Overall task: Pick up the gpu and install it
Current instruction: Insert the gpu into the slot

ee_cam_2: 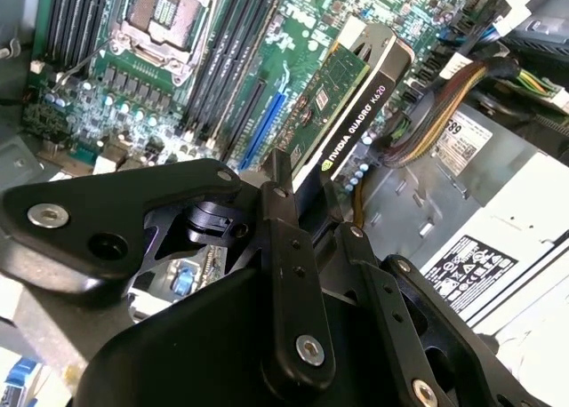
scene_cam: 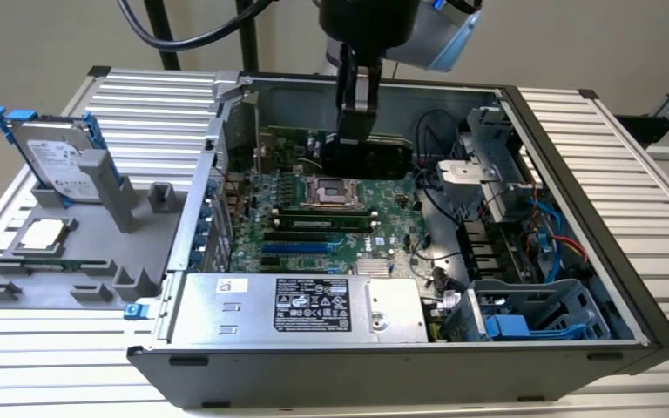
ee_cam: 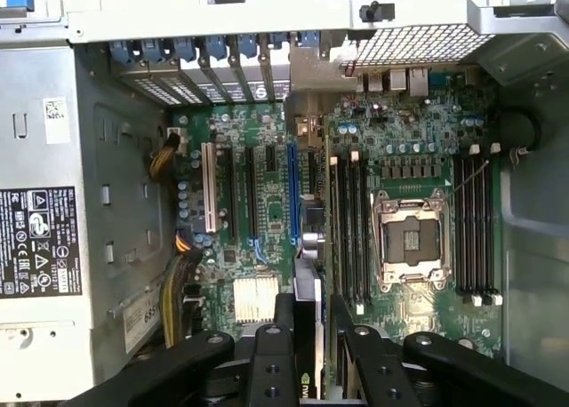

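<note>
Gripper (scene_cam: 352, 138) is above the open tower case (scene_cam: 369, 374), clamped shut on the gpu (scene_cam: 366, 158). The card hangs on edge from the fingers, over the motherboard (scene_cam: 311, 239) and right by the CPU socket (scene_cam: 334, 187), towards the back of the case in the exterior view. In the second wrist view the black fingers (ee_cam_2: 289, 247) pinch the card's near end, with its green board and black shroud running away over the slots. It doesn't look seated in anything yet. In the first wrist view the card's thin edge sits between the fingers, close to the line of the long blue slot (ee_cam: 292, 194). The power supply (scene_cam: 300, 305) is at the case's near end. Outside, on the exterior view's left, a grey stand (scene_cam: 79, 272) holds the hard drive (scene_cam: 58, 165) upright, with a small silver chip (scene_cam: 42, 235) lying flat.
</note>
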Motion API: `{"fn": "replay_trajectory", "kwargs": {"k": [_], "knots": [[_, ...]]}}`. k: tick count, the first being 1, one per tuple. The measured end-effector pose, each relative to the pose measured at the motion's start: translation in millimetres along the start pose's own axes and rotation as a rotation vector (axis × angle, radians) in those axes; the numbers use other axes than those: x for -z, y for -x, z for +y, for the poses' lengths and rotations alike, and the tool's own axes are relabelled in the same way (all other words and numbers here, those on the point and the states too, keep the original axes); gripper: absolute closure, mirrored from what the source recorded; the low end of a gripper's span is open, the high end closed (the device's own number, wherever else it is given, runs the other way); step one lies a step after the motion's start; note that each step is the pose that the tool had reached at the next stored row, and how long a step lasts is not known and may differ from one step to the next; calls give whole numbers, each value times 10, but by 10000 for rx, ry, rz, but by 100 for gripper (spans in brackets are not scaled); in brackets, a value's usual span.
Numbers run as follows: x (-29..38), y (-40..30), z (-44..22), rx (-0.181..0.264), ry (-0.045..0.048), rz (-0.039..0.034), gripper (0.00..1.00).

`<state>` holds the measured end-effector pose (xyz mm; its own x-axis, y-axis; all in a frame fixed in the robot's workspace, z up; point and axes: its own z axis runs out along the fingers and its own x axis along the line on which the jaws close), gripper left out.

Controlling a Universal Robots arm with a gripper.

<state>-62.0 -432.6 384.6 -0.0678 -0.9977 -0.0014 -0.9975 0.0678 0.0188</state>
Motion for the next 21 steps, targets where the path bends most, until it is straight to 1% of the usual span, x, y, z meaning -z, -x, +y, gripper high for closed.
{"fn": "replay_trajectory", "kwargs": {"k": [8, 15, 21], "knots": [[-4, 0, -3, -1, 0, 1, 100], [-63, 1, -7, -1, 0, 2, 100], [-90, 0, -9, 0, 0, 3, 100]]}}
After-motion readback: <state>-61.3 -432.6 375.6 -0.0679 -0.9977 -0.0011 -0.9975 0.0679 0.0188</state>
